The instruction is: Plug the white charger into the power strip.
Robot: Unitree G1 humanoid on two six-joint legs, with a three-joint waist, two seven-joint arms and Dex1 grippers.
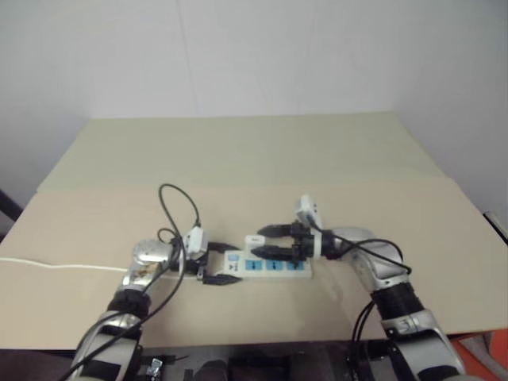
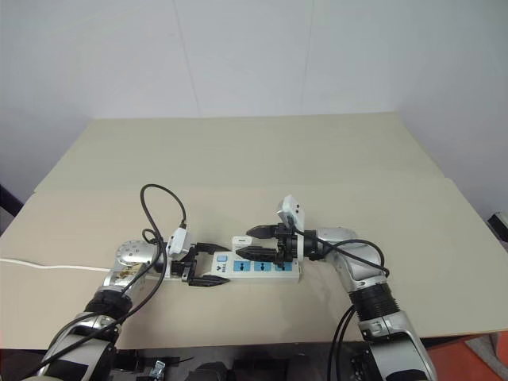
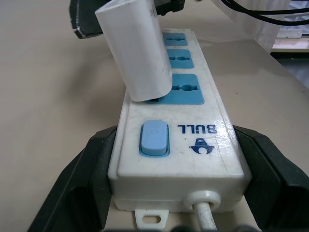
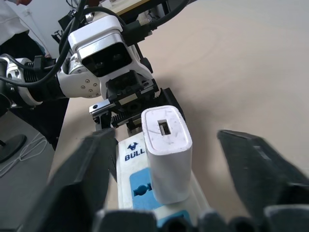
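From the head, my left pincer (image 2: 205, 266) clamps the power strip (image 2: 258, 267) on the tabletop (image 2: 317, 159); left wrist: white charger (image 3: 136, 53) leans in its socket; right wrist: right pincer (image 4: 178, 193) open around it; I'd press squarely down.

From my seat I can't see the prongs of the white charger (image 3: 137, 53); its lower end hides where it meets the first blue socket of the power strip (image 3: 178, 145), so I can't tell how deep it sits. In the left wrist view the charger's top runs off the picture's edge, and part of the strip's nearest socket is covered behind it. The thin white cord (image 1: 55, 266) is cut off at the left edge of the head view. In the right wrist view the right gripper (image 4: 171, 169) has blurred fingers, and the strip's remaining sockets run off the picture's bottom edge. From the head camera the strip's lettering is too small to read.
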